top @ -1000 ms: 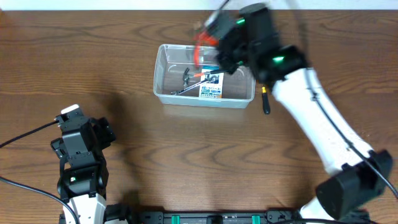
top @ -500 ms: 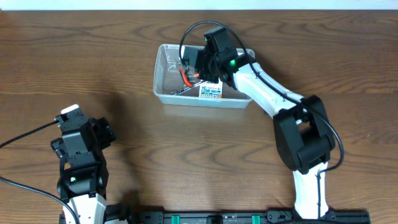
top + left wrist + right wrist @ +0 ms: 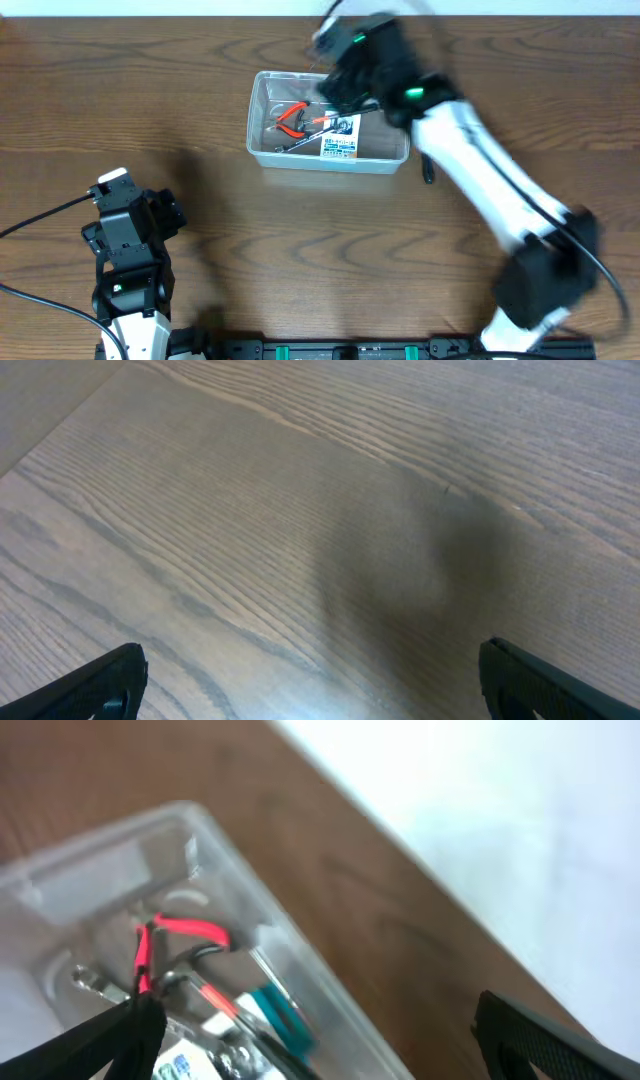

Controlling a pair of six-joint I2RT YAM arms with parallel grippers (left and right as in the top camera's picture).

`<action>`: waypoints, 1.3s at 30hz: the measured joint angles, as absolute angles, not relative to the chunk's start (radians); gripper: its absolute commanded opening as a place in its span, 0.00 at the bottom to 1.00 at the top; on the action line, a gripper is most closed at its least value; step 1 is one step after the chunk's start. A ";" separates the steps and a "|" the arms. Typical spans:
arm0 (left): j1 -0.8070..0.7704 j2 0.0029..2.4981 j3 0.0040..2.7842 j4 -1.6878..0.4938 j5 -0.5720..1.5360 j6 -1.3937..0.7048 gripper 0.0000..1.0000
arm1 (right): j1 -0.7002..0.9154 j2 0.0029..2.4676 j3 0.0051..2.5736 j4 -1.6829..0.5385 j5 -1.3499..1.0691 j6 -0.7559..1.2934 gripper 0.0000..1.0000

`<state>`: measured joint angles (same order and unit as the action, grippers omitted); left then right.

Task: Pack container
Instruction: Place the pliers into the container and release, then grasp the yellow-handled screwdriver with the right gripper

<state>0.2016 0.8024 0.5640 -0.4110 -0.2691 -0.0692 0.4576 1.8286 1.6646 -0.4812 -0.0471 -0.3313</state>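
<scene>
Right wrist view: the right claw (image 3: 320, 1020) hangs over the container (image 3: 100, 860) — fingers apart, holding nothing — so the red pliers (image 3: 175, 935) just ahead of it look already packed.

The right arm (image 3: 480, 188) is blurred and hides the container's (image 3: 256, 130) far right corner; tools (image 3: 295, 124) inside blur together; wrist views crop the fingers (image 3: 100, 685) at the bottom.

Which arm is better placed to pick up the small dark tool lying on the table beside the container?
Probably the right. The right gripper hangs over the container, jaws open, and the dark tool lies just beside that arm. The left gripper is far off, near the front left.
</scene>
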 measured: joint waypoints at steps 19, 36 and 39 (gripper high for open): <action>0.202 0.802 0.564 -0.411 -0.270 -0.069 0.98 | 0.069 1.852 1.377 -0.860 -0.004 0.221 0.83; 0.202 0.802 0.564 -0.411 -0.270 -0.069 0.98 | 0.142 1.912 1.257 -0.623 -0.036 0.114 0.79; 0.202 0.802 0.564 -0.411 -0.269 -0.069 0.98 | 0.162 1.959 1.256 -0.609 -0.038 0.113 0.76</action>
<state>0.2016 0.8024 0.5640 -0.4114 -0.2691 -0.0692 0.1619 1.9587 1.2560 -0.6090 -0.0383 0.1131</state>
